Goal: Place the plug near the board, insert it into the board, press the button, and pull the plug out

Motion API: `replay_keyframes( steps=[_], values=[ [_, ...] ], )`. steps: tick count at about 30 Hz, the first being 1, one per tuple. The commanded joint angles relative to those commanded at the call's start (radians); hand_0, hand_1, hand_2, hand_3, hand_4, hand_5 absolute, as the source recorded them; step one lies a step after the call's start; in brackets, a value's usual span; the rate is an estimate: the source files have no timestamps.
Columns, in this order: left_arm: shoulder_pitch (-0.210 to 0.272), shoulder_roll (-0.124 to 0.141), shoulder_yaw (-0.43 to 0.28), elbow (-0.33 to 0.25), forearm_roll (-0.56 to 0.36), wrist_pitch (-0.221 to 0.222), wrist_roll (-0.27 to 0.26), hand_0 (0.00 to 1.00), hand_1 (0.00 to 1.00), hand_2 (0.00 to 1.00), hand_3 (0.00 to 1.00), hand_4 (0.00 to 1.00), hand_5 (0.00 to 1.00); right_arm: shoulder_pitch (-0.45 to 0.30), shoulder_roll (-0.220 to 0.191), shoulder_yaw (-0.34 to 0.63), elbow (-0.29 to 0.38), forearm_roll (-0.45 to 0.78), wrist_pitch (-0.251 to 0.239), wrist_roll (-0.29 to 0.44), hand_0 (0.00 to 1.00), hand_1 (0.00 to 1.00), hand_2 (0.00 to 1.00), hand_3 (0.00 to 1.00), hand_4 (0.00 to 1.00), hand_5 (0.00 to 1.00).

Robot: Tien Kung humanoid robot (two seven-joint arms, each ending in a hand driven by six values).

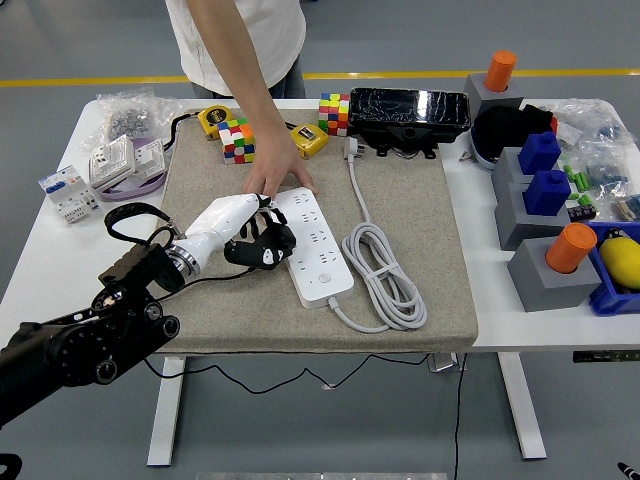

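Observation:
A white power strip lies on the grey mat, its button near its front end. My left hand has a white back and black fingers. It hovers at the strip's left edge, curled around a black plug. The plug's thin black cable trails back toward the table's near edge. A person's hand presses on the strip's far left corner. How the plug's pins stand against the sockets is hidden by my fingers.
The strip's own white cord lies coiled to its right, its white plug near a black case. Rubik's cubes and a yellow tape measure sit behind the strip. Grey blocks with blue and orange pieces stand at the right.

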Motion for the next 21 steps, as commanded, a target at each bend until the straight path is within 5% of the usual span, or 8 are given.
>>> replay_keyframes(
  steps=[7,8,14,15,20,21],
  values=[
    [-0.004,-0.003,0.010,0.009,-0.009,0.002,0.004,0.290,0.365,0.384,0.515,0.575,0.002,0.000,0.001,-0.002,-0.001,0.001,0.000,0.000,0.522,0.628,0.614,0.547,0.883,0.407],
    [-0.004,-0.004,0.010,0.010,-0.009,0.000,0.008,0.322,0.484,0.516,0.564,0.634,0.002,0.000,0.001,-0.002,0.000,0.002,0.000,0.000,0.524,0.627,0.613,0.548,0.884,0.406],
    [-0.008,-0.003,0.008,0.012,-0.007,-0.019,0.027,0.322,0.484,0.516,0.564,0.634,0.002,0.002,0.000,0.001,0.003,0.000,0.000,0.000,0.524,0.627,0.613,0.548,0.884,0.406],
    [-0.008,-0.003,0.007,0.011,-0.007,-0.024,0.030,0.405,0.622,0.567,0.605,0.935,0.095,0.001,0.000,0.002,0.004,-0.001,0.000,0.000,0.523,0.628,0.613,0.547,0.883,0.406],
    [-0.006,-0.002,0.001,0.011,-0.001,-0.039,0.038,0.405,0.622,0.567,0.605,0.935,0.095,0.001,0.001,0.002,0.005,-0.001,0.000,0.000,0.523,0.628,0.613,0.547,0.883,0.406],
    [-0.006,-0.001,0.000,0.010,-0.001,-0.041,0.038,0.485,0.691,0.665,0.729,0.998,0.229,0.001,0.001,0.002,0.005,-0.001,0.001,-0.001,0.526,0.627,0.612,0.547,0.883,0.406]
  ],
)
